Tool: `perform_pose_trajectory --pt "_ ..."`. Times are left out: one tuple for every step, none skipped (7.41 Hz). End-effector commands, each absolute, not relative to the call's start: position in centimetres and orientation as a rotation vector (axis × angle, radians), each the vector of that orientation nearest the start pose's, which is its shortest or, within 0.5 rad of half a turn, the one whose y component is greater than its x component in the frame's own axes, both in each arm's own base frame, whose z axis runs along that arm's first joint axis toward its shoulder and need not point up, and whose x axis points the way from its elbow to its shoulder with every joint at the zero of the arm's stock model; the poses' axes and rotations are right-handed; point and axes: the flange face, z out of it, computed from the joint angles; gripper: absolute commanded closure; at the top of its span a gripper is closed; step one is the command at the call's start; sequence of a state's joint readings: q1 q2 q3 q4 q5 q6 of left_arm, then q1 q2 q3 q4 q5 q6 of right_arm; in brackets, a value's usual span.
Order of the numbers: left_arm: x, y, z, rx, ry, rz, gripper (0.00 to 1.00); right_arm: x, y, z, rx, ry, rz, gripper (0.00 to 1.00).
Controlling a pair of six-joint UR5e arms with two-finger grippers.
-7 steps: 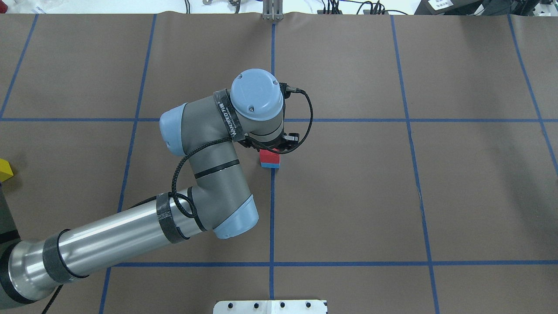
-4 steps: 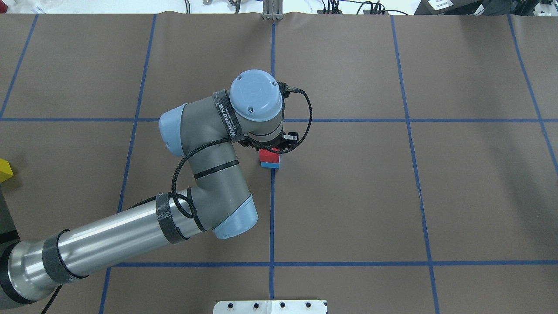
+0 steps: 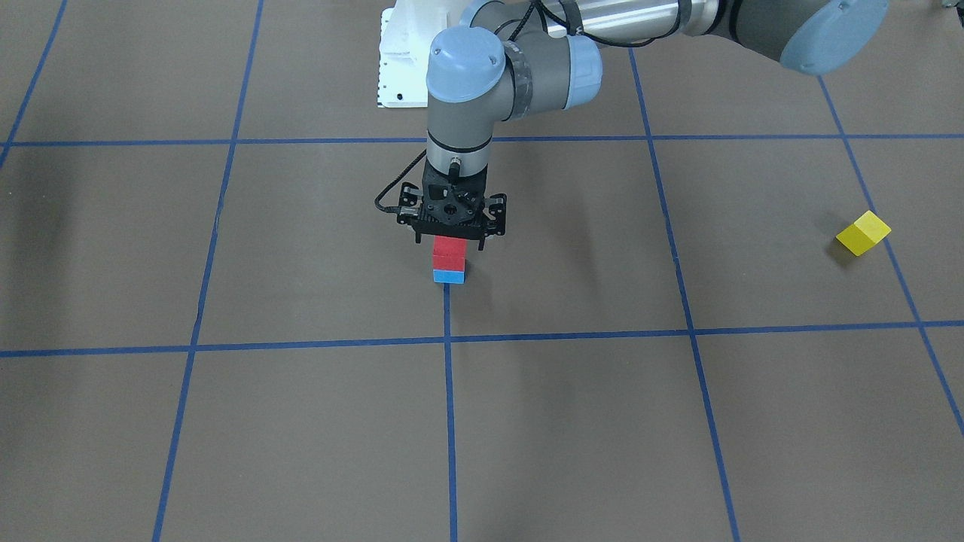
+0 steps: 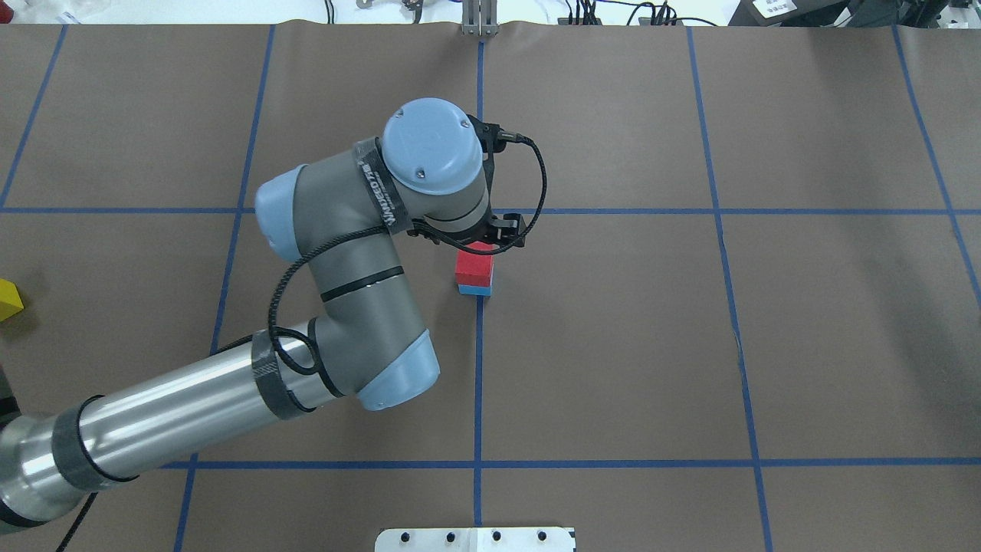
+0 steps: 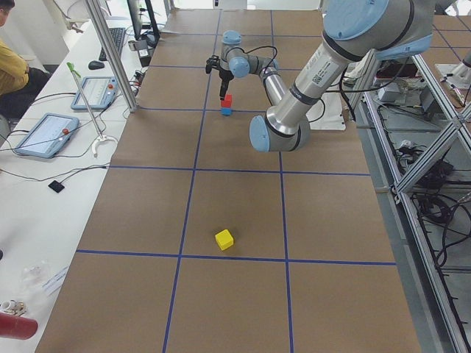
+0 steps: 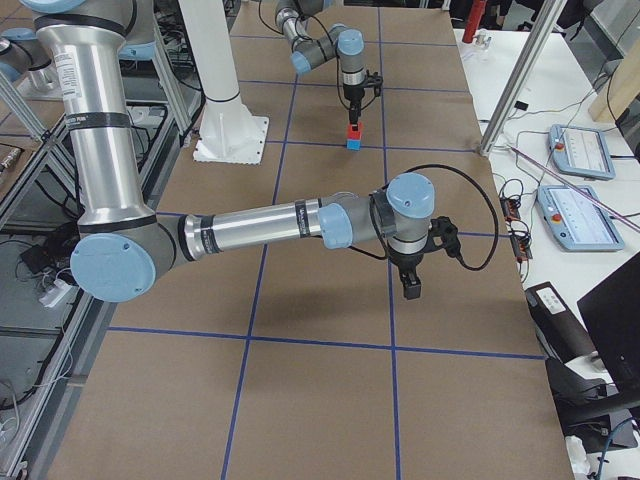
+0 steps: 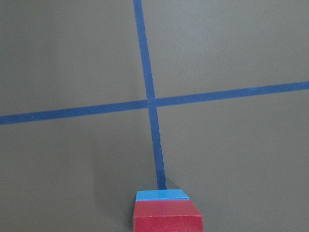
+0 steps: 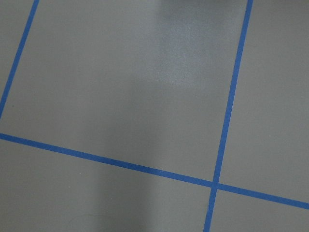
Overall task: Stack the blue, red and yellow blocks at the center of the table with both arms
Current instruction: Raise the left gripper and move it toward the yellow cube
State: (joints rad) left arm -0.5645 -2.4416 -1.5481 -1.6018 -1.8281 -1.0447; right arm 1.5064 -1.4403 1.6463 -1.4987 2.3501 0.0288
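Observation:
A red block [image 3: 449,252] sits on a blue block [image 3: 449,276] at the table's centre, by a crossing of blue tape lines; the stack also shows in the overhead view [image 4: 474,270]. My left gripper [image 3: 449,242] hangs straight above the red block, open and empty, its fingers wider than the block. The left wrist view shows the red block [image 7: 167,217] and the blue block [image 7: 161,195] at its bottom edge, with no fingers. A yellow block [image 3: 863,232] lies alone far off on my left side [image 4: 8,299]. My right gripper [image 6: 410,285] shows only in the exterior right view, above bare mat; it is empty, but I cannot tell whether it is open or closed.
The brown mat carries a grid of blue tape lines [image 4: 479,368]. The white robot base plate [image 4: 475,539] sits at the near edge. Tablets [image 6: 580,150] and cables lie on the side bench beyond the mat's far edge.
My left gripper has risen off the stack and shifted slightly left and away, so more of the red block's top shows. The stack and the yellow block have not moved.

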Motion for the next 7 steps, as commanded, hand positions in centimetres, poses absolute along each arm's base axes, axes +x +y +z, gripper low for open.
perform_pose_trajectory --pt "42.7 -47.7 19.0 0.309 0.884 0.209 0.00 2.7 -55.7 54.4 0.228 -0.786 -0.142 0.00" --pt "35.3 -47.7 24.6 0.338 0.853 0.304 0.00 2.7 -55.7 54.5 0.227 -0.786 -0.141 0.00" --pt "28.4 -48.0 30.8 0.355 0.799 0.383 0.00 2.7 -55.8 54.3 0.230 -0.786 -0.143 0.00" --pt "21.6 -48.8 36.2 0.316 0.790 0.357 0.00 2.7 -55.7 54.4 0.228 -0.786 -0.141 0.00" --pt "15.7 -47.7 42.2 0.262 0.805 0.280 0.00 2.8 -55.6 54.6 0.224 -0.786 -0.139 0.00" --pt "12.1 -45.5 48.4 0.248 0.795 0.204 0.00 2.8 -55.3 55.1 0.217 -0.786 -0.137 0.00" --pt "10.0 -43.8 51.2 0.228 0.803 0.086 0.00 2.8 -55.2 55.3 0.213 -0.784 -0.135 0.00"
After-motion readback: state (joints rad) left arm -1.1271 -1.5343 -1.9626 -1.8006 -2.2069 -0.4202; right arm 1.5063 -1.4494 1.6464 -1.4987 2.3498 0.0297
